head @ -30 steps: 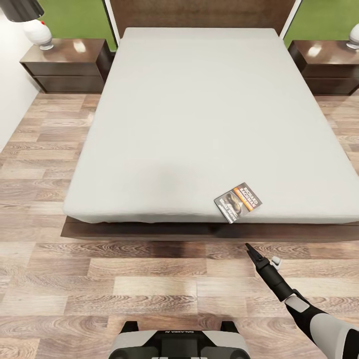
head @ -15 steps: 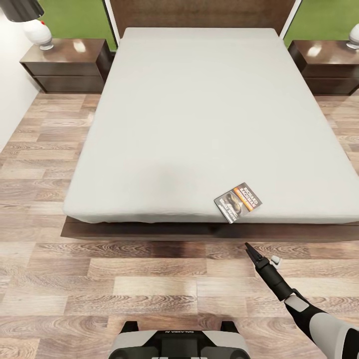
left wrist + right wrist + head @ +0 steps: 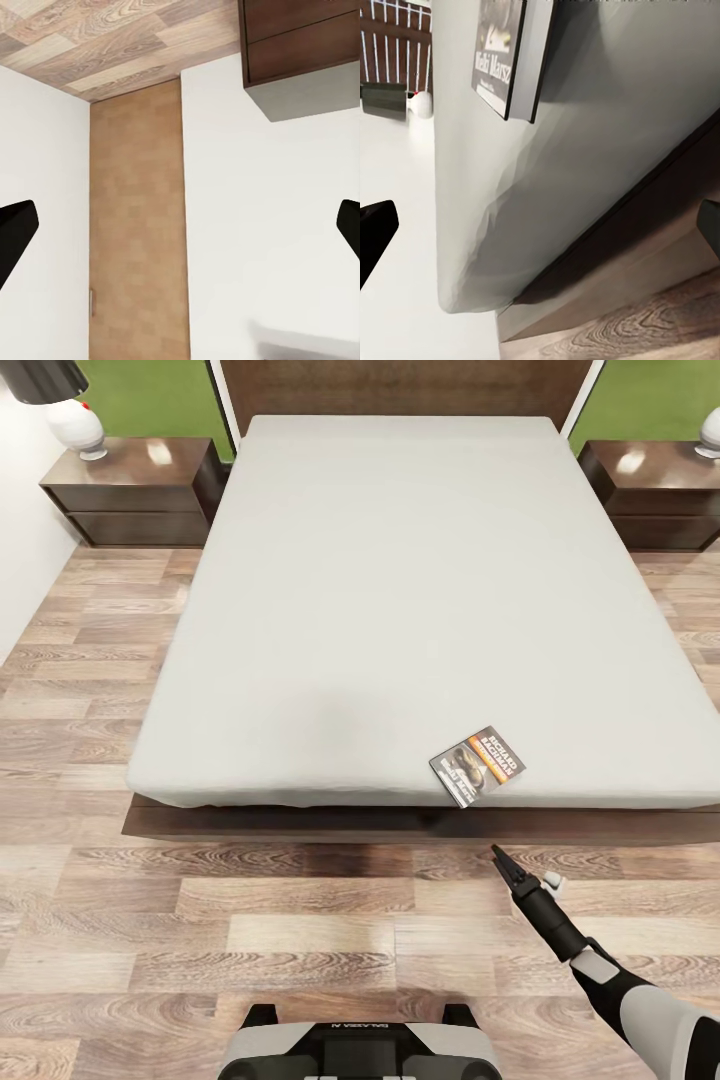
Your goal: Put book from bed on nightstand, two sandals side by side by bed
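The book [image 3: 478,765], dark-covered with orange and white lettering, lies flat on the pale grey bed [image 3: 400,580] near the foot edge, right of centre. In the right wrist view the book [image 3: 506,56] rests at the mattress [image 3: 585,165] edge above the dark frame. My right gripper [image 3: 522,868] hovers open over the floor just short of the bed's foot, below the book. Its jaws stand wide apart and empty in the right wrist view [image 3: 540,229]. The left gripper [image 3: 182,229] is open and empty too. A dark nightstand [image 3: 130,490] flanks the headboard, another nightstand [image 3: 650,490] opposite. The sandals are out of view.
White lamps [image 3: 78,428] [image 3: 710,432] stand on the nightstands. Wood-plank floor [image 3: 150,920] runs along the bed's foot and both sides. A white wall [image 3: 20,560] closes the left. The left wrist view faces a white wall [image 3: 247,225], a brown door [image 3: 139,225] and a dark cabinet [image 3: 300,45].
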### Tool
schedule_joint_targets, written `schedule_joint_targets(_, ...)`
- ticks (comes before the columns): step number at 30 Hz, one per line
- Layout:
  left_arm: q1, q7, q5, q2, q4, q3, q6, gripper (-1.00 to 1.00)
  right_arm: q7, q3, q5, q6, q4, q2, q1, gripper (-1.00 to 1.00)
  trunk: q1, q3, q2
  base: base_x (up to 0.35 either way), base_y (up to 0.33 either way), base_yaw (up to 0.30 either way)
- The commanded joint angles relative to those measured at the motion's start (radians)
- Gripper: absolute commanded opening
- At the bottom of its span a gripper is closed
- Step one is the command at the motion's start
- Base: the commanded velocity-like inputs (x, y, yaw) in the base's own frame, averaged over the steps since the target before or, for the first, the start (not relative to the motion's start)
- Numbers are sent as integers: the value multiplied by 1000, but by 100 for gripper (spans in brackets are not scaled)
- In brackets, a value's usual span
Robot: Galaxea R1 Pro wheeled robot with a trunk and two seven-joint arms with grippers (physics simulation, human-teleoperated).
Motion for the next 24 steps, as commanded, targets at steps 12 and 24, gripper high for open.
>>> schedule_joint_targets(12, 0, 3, 11, -3, -2, -7, 5, 100, -17, -9, 6, 0, 0, 3, -24, 100, 0, 0, 0, 0, 0, 0)
schedule_joint_targets(24, 0, 3, 12, -8, -2, -3, 7, 100, -78, -10, 4, 0, 2, 12, -44, 100, 0, 0, 0, 0, 0, 0)
